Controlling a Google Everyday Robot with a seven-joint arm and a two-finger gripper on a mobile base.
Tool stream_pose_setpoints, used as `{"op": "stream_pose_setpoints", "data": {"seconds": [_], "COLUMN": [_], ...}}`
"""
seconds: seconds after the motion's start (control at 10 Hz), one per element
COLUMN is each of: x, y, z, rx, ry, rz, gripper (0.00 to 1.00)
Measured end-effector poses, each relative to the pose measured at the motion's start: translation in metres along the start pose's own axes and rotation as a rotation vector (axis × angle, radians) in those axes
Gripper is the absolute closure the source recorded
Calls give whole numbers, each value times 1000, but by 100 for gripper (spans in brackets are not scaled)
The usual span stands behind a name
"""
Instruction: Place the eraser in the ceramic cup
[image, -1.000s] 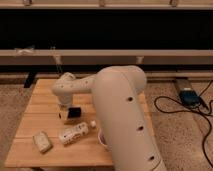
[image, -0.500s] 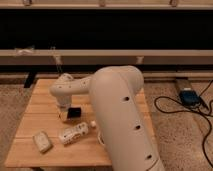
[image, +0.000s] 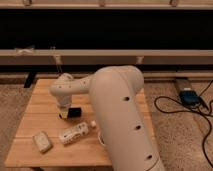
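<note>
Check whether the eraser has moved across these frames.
No. The eraser sits where it was, behind the white bottle, with the gripper beside it.

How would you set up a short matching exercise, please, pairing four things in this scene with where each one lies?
Things:
1. eraser
2. bottle
3. packet
4. blue box

Places:
A. on the floor, away from the table
B. near the table's front corner, at the picture's left
C. mid-table, right next to the pincer
D. lying on its side near the table's front edge

Pairs: 1-C, 2-D, 3-B, 4-A
</note>
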Motion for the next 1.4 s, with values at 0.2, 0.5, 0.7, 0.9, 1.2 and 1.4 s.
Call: {"op": "stream_pose_setpoints", "data": {"seconds": [0.2,0.5,0.7,0.9,1.2,1.4], "x": [1,5,20,43,85,103], "y": [0,3,11,24,54,73], "z": [-21,-69,-113,-140,-172,-183], "rx": [9,22,37,52,75,88], "ry": [-28,-87,-156,-211,-295,-332], "rz": [11,24,39,61,117,153], "gripper": [100,100,100,100,100,100]}}
